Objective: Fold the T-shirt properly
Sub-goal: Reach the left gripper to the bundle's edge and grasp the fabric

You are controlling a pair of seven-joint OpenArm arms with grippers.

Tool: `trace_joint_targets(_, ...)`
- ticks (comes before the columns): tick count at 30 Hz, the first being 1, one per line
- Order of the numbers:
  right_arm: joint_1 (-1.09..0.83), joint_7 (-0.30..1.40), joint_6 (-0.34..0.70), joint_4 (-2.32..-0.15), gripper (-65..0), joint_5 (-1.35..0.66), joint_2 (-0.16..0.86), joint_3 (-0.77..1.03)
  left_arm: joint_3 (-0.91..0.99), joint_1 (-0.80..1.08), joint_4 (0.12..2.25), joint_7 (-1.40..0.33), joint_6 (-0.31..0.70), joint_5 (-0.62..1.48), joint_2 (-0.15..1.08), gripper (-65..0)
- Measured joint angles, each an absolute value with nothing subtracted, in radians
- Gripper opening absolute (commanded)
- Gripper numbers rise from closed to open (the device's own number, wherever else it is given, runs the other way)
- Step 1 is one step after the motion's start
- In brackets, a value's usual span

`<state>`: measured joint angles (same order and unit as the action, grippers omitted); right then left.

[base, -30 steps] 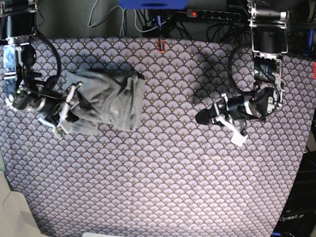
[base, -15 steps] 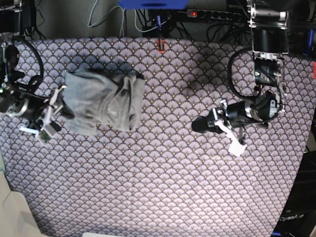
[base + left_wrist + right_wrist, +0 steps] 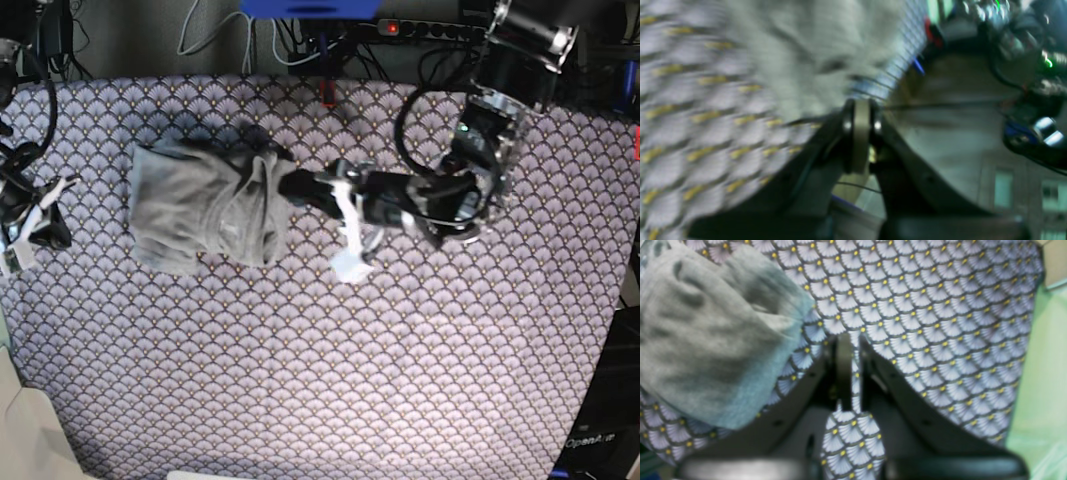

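Note:
The light grey T-shirt lies as a rumpled, folded bundle on the purple fan-scale cloth at the back left. My left gripper reaches in from the right, its dark tip at the bundle's right edge. In the blurred left wrist view its jaws look shut, with the shirt just ahead. My right gripper is at the table's left edge, apart from the shirt. In the right wrist view its jaws are nearly together and empty, with the shirt to the left.
A power strip and cables run behind the table's far edge, with a small red clip on that edge. A cream object sits off the front left corner. The patterned cloth ends at a green surface.
My left arm has swept left across the table to the shirt's right edge. My right arm has pulled back left, off the shirt, to the table's left edge.

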<state>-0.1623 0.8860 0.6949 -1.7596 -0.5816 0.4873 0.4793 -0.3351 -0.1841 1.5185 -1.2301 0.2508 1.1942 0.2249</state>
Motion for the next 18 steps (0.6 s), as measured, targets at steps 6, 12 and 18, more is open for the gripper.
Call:
trace_joint_targets(6, -0.199, 0.89, 0.695, -1.758, -64.4, -0.581, 0.443, 0.523, -0.447, -0.214, 1.509, -1.231, 0.251, 1.182, 0.241, -65.0)
trace_joint_targets(12, -0.229, 0.89, 0.695, -1.758, -64.4, -0.581, 0.43, 0.524, -0.608, -0.241, 1.461, -1.232, 0.252, 1.089, 0.241, -65.0)
trace_joint_targets(18, -0.226, 0.889, 0.695, -1.758, -64.4, -0.581, 0.429, 0.524, -0.619, -0.241, 1.372, -1.227, 0.251, 0.982, 0.245, -65.0)
